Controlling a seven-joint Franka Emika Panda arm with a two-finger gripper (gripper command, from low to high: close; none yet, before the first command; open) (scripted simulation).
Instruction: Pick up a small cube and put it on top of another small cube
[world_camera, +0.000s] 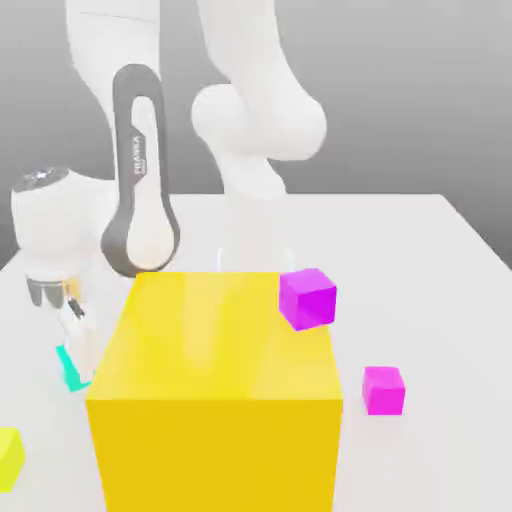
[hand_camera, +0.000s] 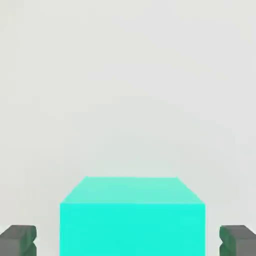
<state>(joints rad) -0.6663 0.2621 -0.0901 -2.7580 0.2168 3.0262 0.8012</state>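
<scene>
- White Panda arm folded low, hand at the exterior view's left, pointing down.
- Gripper down at the table surface.
- Hand view: dark fingertips apart, a gap beside each, neither pad touching anything.

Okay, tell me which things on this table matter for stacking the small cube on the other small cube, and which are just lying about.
Part of the job:
- cyan cube, between the gripper fingers
- small yellow cube, at the exterior view's lower left edge

Just lying about:
- big yellow block
- magenta cube on top of the block's far right corner
- second magenta cube on the table
</scene>
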